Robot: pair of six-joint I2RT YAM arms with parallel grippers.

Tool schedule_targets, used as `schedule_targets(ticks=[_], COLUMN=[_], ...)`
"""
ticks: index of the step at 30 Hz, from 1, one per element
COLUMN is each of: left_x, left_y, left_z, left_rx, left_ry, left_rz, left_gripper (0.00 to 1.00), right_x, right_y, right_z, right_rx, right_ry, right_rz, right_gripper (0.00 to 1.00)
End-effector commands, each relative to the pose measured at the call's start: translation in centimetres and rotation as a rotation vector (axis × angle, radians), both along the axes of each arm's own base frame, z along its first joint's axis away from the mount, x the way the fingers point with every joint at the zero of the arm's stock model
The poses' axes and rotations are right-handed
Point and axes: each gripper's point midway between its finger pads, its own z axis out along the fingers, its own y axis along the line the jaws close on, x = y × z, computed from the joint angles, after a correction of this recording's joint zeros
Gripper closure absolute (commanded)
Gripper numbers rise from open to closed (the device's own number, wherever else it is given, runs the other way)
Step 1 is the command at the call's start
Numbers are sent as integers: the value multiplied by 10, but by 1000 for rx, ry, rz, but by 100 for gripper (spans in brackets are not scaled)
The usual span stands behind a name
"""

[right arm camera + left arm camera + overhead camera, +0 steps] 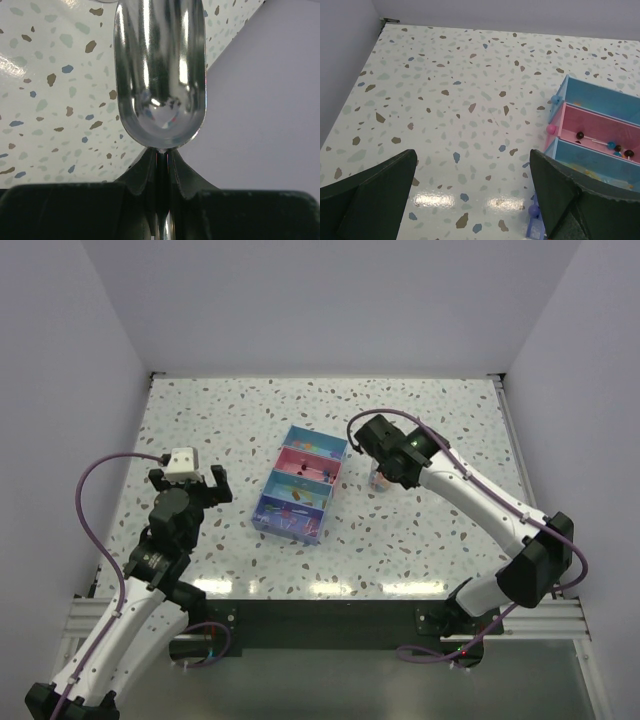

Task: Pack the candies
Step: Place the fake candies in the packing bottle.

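Since the scoop (160, 75) in my right claw (160, 159) shows only reflections in its bowl, I judge that I am at the start of a scooping pass and carry nothing yet. The two fingers of this claw are pressed together on the thin handle of the scoop, and the bowl points forward, away from the claw, over the speckled table (445, 90). The tray (284, 530) lies to the left of this claw, near but not touching. Some of the candies (580, 135) are already inside it: I see a few dark and blue ones in the pink compartment, the second one from the far end. Directly under the right claw there is a small pale object (379, 479); I cannot tell what it is, perhaps the supply of sweets. To do this step well, I would lower the bowl slowly with its open side up and take only a small load. Then I would hold the scoop level while I carry it left over the tray wall, because a tilt would spill sweets on the table. My left claw (472, 167) has its fingers wide apart and holds nothing. The tray is ahead of it and to its right.
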Motion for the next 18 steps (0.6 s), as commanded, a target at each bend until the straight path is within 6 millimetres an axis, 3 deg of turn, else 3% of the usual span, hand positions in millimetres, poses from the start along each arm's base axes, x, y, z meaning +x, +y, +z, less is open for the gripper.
schedule_targets(ticks=[1,5,9,12,16,17,18], left_x=[4,4,5,5,7,7,7], left_y=[1,0,-1,-2,-4,-4,-5], left_z=[11,9,8,6,4,4,2], left_rx=[-3,-1,-1,-1,-3,-4,-1], left_ry=[-46,-40,-34,-27,-18,-19,-12], left_rz=[3,2,-4,-10,-17,-17,-17], left_gripper=[0,0,0,0,0,0,0], right_x=[1,0,3,9,9,3,6], right_y=[-7,-5,0,-16,-36,-41,-51], right_z=[8,10,11,14,-15,-34,-41], right_rx=[-48,6,234,408,605,609,639], right_ry=[-30,-57,-93,-174,-176,-141,-162], right_rz=[-4,-35,-106,-222,-394,-436,-493], right_gripper=[100,100,100,100,100,100,100])
